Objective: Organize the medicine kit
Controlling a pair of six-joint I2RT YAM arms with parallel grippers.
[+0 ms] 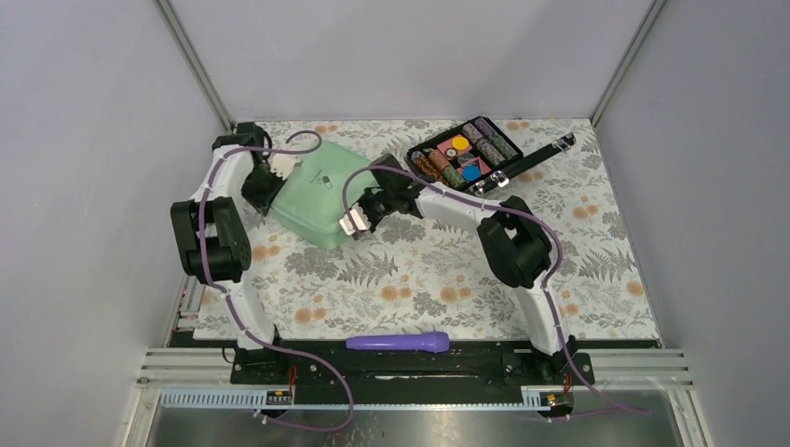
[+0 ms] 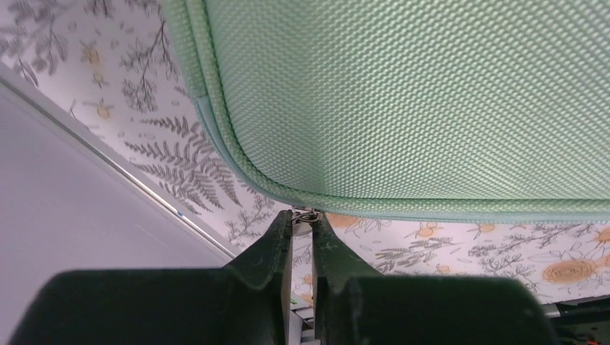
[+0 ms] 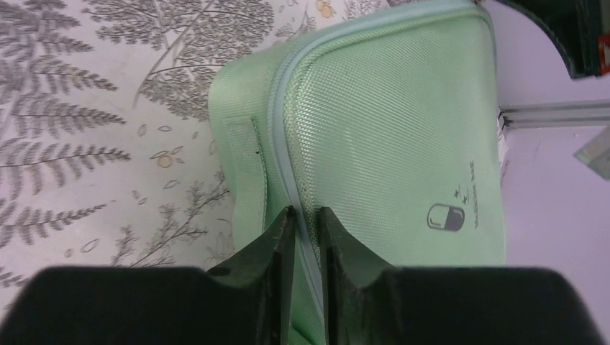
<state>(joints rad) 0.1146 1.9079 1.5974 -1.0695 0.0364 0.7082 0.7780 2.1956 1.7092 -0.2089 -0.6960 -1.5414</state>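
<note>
Two grippers are working on the medicine kit point(image 1: 315, 200), which is lying flat on the floral tablecloth point(image 1: 438, 270) toward the far left of the table, its lid facing up and its small dark pill-shaped logo point(image 3: 446, 217) showing. The left gripper point(image 2: 303, 215) is reaching in at the kit's near left corner. In its wrist view its two black fingers are drawn almost fully together, pinching a small silvery zip pull point(image 2: 307, 214) that is sitting right at the pale edge where the kit's rounded corner is curving away. The mint woven fabric is filling most of that view above the fingertips. The right gripper point(image 3: 306, 215) is meeting the kit at its near right corner. Its jaws are closed down to a narrow slit and are clamping the pale blue zip seam point(image 3: 275, 129), which is running along the lid edge and straight into the gap between the fingers. Both arms are bending inward from their bases, so the kit is sitting between the two wrists. Well apart from it, toward the far right, a black case point(image 1: 415, 153) is lying open, holding colourful rolls and discs point(image 1: 461, 154). A purple tool point(image 1: 399, 342) is lying along the near edge, between the two arm bases
</note>
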